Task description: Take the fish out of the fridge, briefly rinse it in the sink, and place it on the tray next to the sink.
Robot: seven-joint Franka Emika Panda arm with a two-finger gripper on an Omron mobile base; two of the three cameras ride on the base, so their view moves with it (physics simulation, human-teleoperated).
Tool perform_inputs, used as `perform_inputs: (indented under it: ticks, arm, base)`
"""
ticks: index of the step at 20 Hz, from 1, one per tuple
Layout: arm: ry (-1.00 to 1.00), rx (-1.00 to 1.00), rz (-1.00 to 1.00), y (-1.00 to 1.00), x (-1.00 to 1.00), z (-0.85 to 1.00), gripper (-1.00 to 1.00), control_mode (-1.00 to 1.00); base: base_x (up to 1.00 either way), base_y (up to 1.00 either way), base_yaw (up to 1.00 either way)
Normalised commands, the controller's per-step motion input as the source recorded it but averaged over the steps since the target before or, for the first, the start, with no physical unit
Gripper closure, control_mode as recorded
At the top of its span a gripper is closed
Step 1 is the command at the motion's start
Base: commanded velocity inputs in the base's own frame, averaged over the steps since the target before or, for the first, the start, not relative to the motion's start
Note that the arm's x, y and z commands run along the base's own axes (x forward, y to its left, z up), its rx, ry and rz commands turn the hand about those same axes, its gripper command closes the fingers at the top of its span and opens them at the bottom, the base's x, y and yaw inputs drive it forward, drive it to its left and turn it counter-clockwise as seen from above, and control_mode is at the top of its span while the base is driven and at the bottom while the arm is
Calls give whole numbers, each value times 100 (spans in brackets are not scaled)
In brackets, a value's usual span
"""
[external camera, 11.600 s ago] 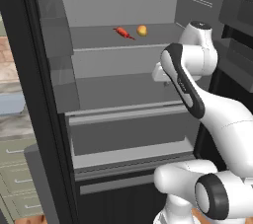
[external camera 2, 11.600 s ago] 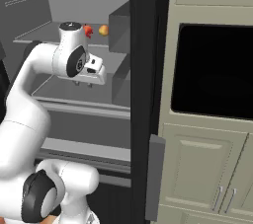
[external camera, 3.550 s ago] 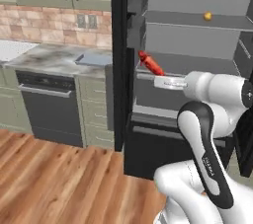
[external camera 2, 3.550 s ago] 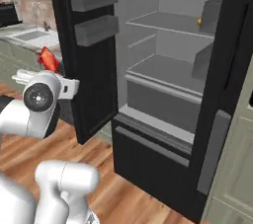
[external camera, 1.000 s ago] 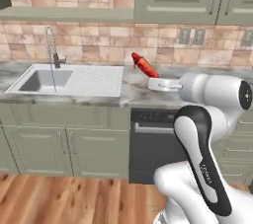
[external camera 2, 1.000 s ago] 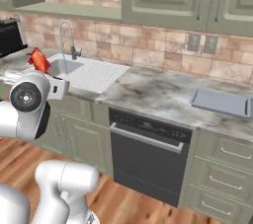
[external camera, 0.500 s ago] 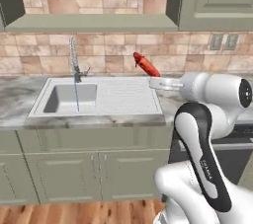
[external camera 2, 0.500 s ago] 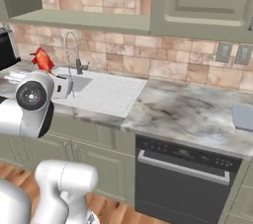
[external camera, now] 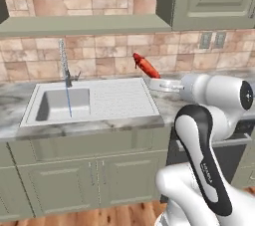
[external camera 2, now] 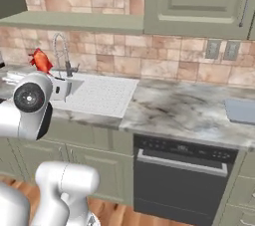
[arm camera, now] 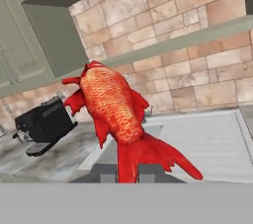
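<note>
The gripper (arm camera: 127,171) is clamping the fish (arm camera: 117,114) by its tail end, the two dark finger tips pressing in on either side while the red-orange body is sticking up and away from the hand. In the left base view the fish (external camera: 145,65) is hanging in the air above the right edge of the sink (external camera: 92,101), over the ribbed drainboard (external camera: 121,98) rather than the basin (external camera: 63,104). The basin is sitting at the left of the unit with the chrome spring faucet (external camera: 64,63) rising behind it. The tray (external camera 2: 241,110) is lying flat on the marble counter (external camera 2: 179,111), well apart to the right of the sink. A black appliance (arm camera: 43,124) is standing on the counter beyond the sink.
</note>
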Motion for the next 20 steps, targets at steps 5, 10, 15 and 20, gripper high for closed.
perform_inputs:
  ticks: [5, 10, 15, 20]
  arm:
    - [0, 0, 0, 0, 0, 0, 100, 100]
    - [0, 0, 0, 0, 0, 0, 100, 100]
    - [0, 0, 0, 0, 0, 0, 100, 100]
    - [0, 0, 0, 0, 0, 0, 100, 100]
  base:
    - [19, 61, -34]
    - [65, 72, -26]
    - [91, 23, -14]
    - [77, 2, -3]
